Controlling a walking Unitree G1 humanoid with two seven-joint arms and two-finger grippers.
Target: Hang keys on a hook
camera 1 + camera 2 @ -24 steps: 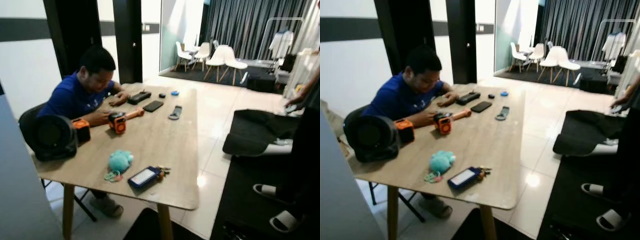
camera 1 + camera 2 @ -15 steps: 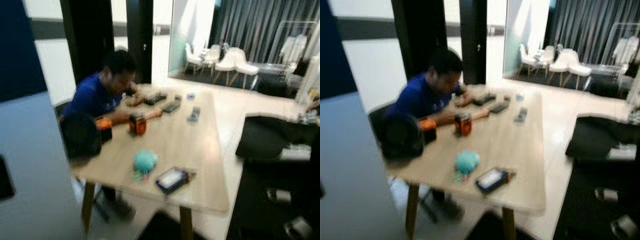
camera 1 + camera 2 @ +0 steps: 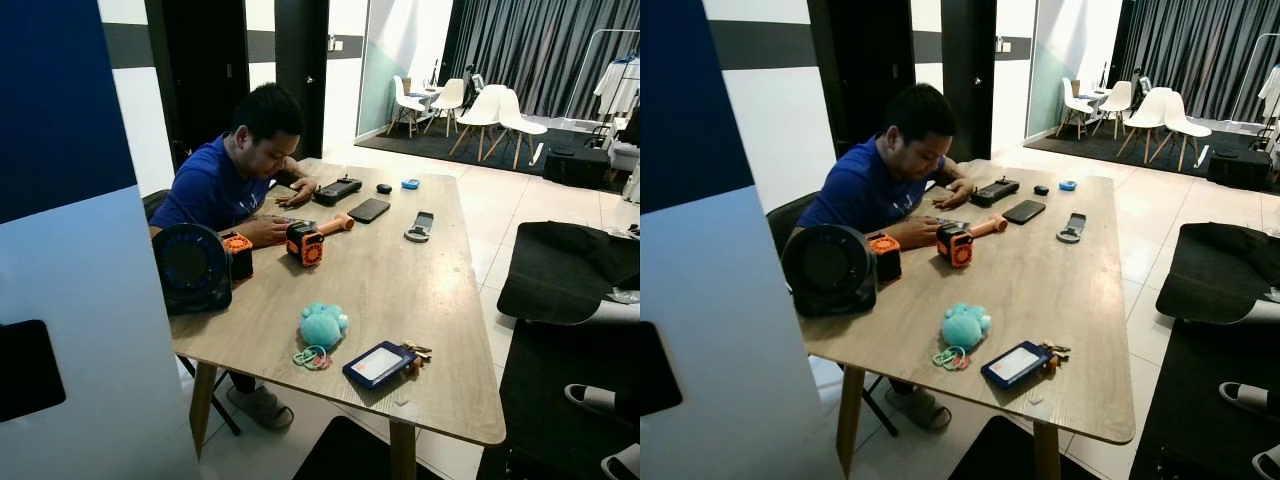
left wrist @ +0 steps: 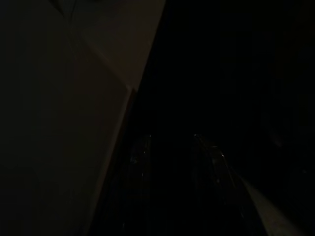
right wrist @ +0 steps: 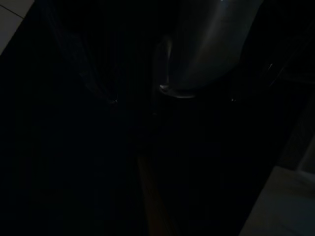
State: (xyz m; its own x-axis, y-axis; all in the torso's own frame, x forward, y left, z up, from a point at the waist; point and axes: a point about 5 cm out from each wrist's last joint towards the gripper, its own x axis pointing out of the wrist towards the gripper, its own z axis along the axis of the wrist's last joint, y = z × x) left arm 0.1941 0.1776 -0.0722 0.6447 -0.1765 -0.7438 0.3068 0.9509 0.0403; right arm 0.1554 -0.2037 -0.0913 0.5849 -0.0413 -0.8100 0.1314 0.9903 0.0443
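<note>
The wooden bench [image 3: 400, 280] now sits more to the middle of the head views and sharp, where half a second ago it was blurred and farther left; the whole scene has slid together, so the camera turned, not the things. A blue and white panel [image 3: 70, 250] fills more of the robot's left side than it did 0.8 s ago.

The keys [image 3: 414, 352] lie on the bench near its front edge, touching the end of a blue card holder [image 3: 379, 364]. Just beside that, toward the robot's left, are a teal plush toy [image 3: 323, 324] and a bunch of coloured rings [image 3: 312, 357]. They lie in the same arrangement as in the earlier frames.

A person in a blue shirt [image 3: 215, 190] sits at the far left side of the bench, hands at an orange and black device [image 3: 305, 243]. A black round fan [image 3: 192, 266] stands near them, and beyond lie a black phone [image 3: 369, 210] and a black controller [image 3: 337, 189].

Both wrist views are very dark. The left claw [image 4: 172, 162] shows as two faint finger outlines with a gap between them, so it reads as apart, beside a pale surface. For the right claw [image 5: 172, 98], I cannot tell whether it is apart or together. The keys are well apart from either claw.
</note>
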